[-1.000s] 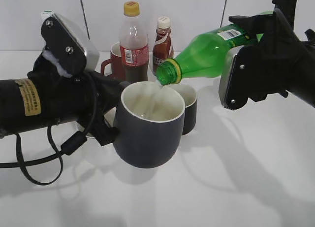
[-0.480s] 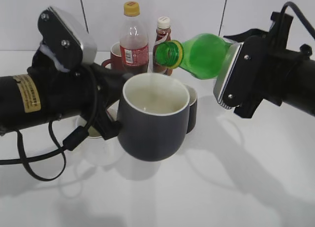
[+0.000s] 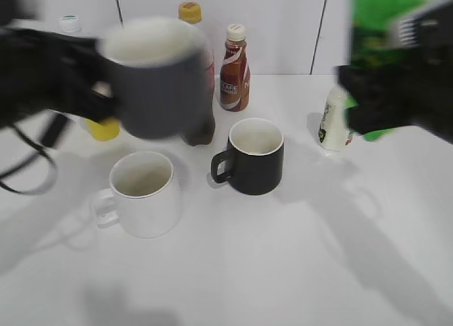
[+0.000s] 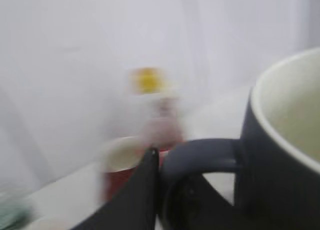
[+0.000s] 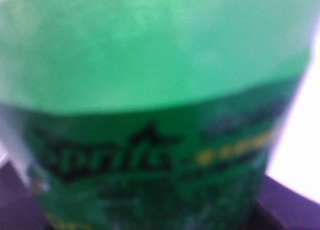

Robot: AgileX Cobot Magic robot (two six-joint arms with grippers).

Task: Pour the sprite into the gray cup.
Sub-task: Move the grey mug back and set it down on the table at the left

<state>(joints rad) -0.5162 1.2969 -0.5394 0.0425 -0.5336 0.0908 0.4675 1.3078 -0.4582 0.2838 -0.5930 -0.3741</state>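
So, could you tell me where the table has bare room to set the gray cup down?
The table is bare across the front, before the white mug and black mug. Behind them it is crowded with bottles.

Our left arm (image 3: pixel 42 75) is a black, blurred bulk with a thin black cable (image 3: pixel 28 170) looping beneath it. Our right arm (image 3: pixel 400 92) is black and blocky; its finer detail is smeared by blur.

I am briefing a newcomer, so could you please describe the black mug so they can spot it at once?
On the white table, look just right of centre, in front of the brown sauce bottle. The black mug stands there, straight-sided and dark outside, unlike the white mug to its left.
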